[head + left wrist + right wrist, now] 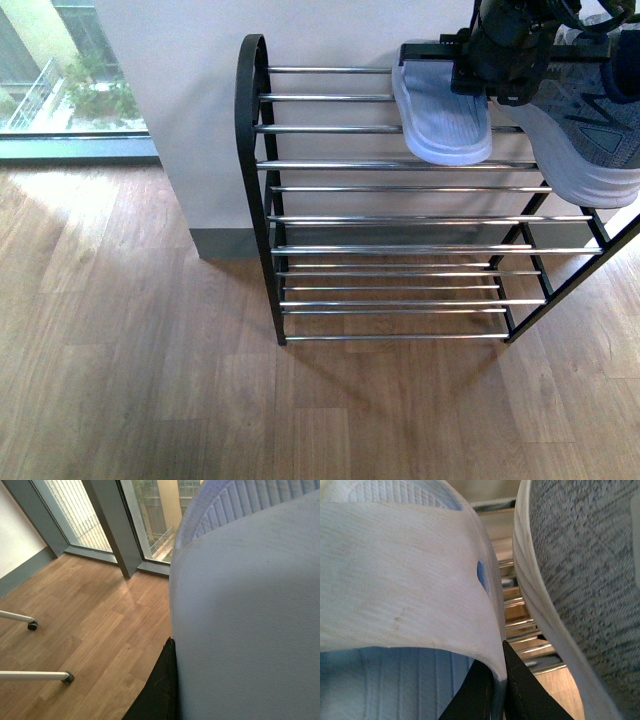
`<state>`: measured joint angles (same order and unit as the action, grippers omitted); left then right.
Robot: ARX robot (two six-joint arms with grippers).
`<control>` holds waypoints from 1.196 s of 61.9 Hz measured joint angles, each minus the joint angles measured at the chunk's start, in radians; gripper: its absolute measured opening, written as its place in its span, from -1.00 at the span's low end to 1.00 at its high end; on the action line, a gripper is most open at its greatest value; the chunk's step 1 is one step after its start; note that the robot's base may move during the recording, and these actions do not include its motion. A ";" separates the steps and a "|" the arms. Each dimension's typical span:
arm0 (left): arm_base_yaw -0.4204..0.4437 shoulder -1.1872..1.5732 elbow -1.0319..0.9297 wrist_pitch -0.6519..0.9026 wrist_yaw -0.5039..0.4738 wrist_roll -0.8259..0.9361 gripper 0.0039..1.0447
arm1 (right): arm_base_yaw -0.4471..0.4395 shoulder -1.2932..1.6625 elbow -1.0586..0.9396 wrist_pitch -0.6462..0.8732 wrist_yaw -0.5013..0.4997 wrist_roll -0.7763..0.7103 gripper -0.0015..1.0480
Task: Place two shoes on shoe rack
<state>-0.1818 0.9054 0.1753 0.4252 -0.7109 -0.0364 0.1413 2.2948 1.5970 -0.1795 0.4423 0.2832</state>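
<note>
The shoe rack (262, 190), black-framed with chrome rods, stands against the wall. A pale blue foam slide (440, 115) lies on its top shelf, heel toward me. My right gripper (505, 55) hangs over that slide's toe end. In the right wrist view my right gripper (497, 667) is shut on the slide's strap (405, 585), one black finger on either side of the edge. A grey knit sneaker (590, 140) with a white sole (540, 595) sits right beside it. In the left wrist view my left gripper (172, 652) is shut on another pale blue slide (250, 620); only one black finger (160, 690) shows.
The three lower shelves (400, 275) show bare rods. Wood floor (130, 350) spreads left of and in front of the rack. A floor-to-ceiling window (70, 70) is at the far left. White legs with casters (32, 625) stand on the floor in the left wrist view.
</note>
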 joint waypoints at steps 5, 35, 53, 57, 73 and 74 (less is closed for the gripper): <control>0.000 0.000 0.000 0.000 0.000 0.000 -0.97 | -0.006 0.000 0.002 -0.016 -0.001 -0.023 -0.96; 0.000 0.000 0.000 0.000 0.000 0.000 -0.97 | -0.011 -0.023 -0.011 -0.100 -0.056 -0.076 0.25; 0.000 0.000 0.000 0.000 0.000 0.000 -0.97 | -0.043 -0.350 -0.258 0.218 -0.220 -0.194 0.71; 0.000 0.000 0.000 0.000 -0.001 0.000 -0.97 | -0.061 -0.435 -0.406 0.561 -0.330 -0.229 0.52; 0.000 0.000 0.000 0.000 0.000 0.000 -0.97 | -0.082 -0.602 -0.855 1.132 -0.383 -0.266 -0.18; 0.000 0.000 0.000 0.000 0.000 0.000 -0.97 | -0.084 -0.615 -0.883 1.143 -0.385 -0.267 -0.25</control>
<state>-0.1818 0.9054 0.1753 0.4252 -0.7109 -0.0364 0.0578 1.6798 0.7135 0.9638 0.0578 0.0158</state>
